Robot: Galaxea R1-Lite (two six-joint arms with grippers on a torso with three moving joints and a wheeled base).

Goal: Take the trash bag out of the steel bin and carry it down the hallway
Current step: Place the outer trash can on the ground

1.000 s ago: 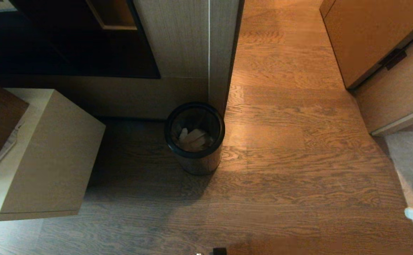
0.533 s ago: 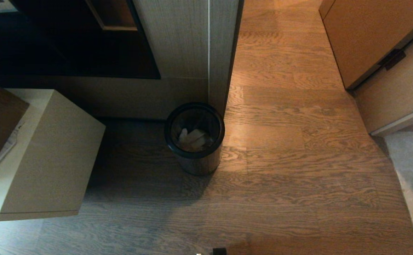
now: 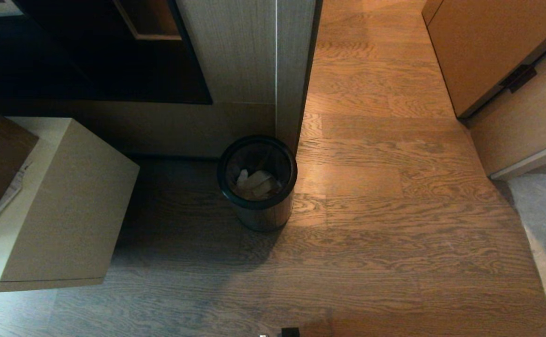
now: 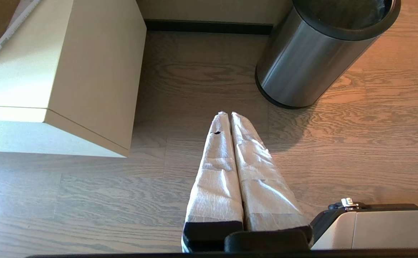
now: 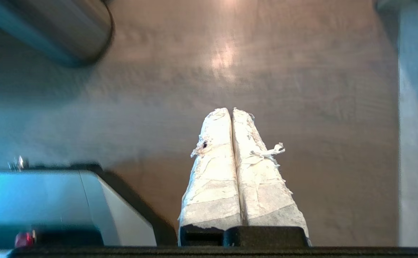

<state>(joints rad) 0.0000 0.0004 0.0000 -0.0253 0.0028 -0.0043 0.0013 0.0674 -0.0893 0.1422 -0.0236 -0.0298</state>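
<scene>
Beside the wall corner, on the wood floor, the steel bin (image 3: 257,182) stands with the trash bag (image 3: 257,182) inside — thin plastic that could tear if snagged on the rim. Both the left pincer (image 4: 226,115) and right pincer (image 5: 229,111) are pressed together, empty — well apart from the bin.

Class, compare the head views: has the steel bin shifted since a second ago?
No. The steel bin still stands against the corner of the wall panel, as before.
</scene>
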